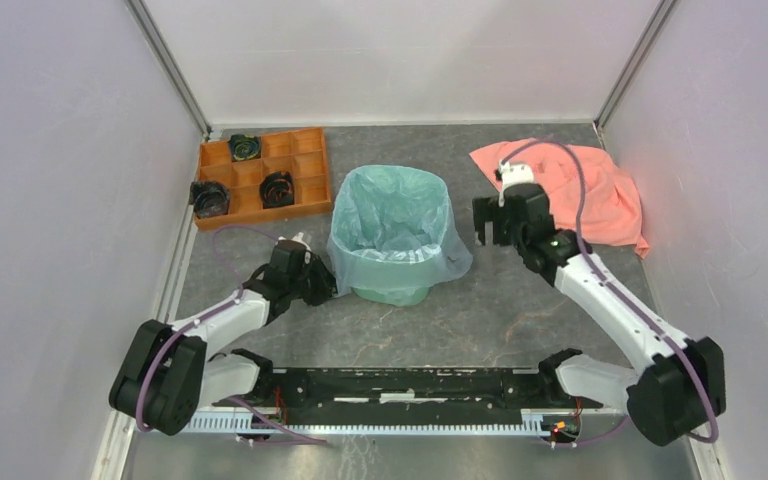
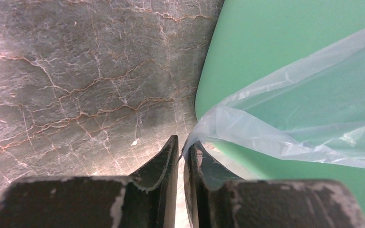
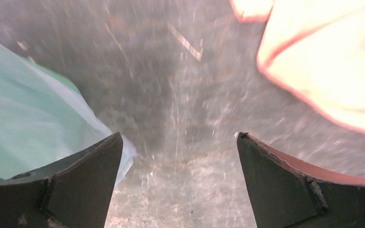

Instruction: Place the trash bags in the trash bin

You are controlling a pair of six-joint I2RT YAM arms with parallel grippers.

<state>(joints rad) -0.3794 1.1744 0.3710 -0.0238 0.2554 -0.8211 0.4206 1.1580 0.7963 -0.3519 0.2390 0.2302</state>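
The mint-green trash bin (image 1: pixel 392 293) stands mid-table, lined by the pale blue-grey trash bag (image 1: pixel 390 215), whose hem hangs over the rim and down the outside. My left gripper (image 1: pixel 328 283) is low at the bin's left side. In the left wrist view the gripper (image 2: pixel 183 145) is shut on a corner of the bag's hem (image 2: pixel 290 118), pulled away from the bin wall (image 2: pixel 275 42). My right gripper (image 1: pixel 495 235) hovers open and empty to the right of the bin. In the right wrist view the gripper (image 3: pixel 178 142) is over bare table, with the bag (image 3: pixel 24 118) at its left.
An orange compartment tray (image 1: pixel 260 175) with dark coiled items sits at the back left. A salmon-pink cloth (image 1: pixel 600 195) lies at the back right, just behind my right gripper, and shows in the right wrist view (image 3: pixel 323 71). Walls enclose three sides.
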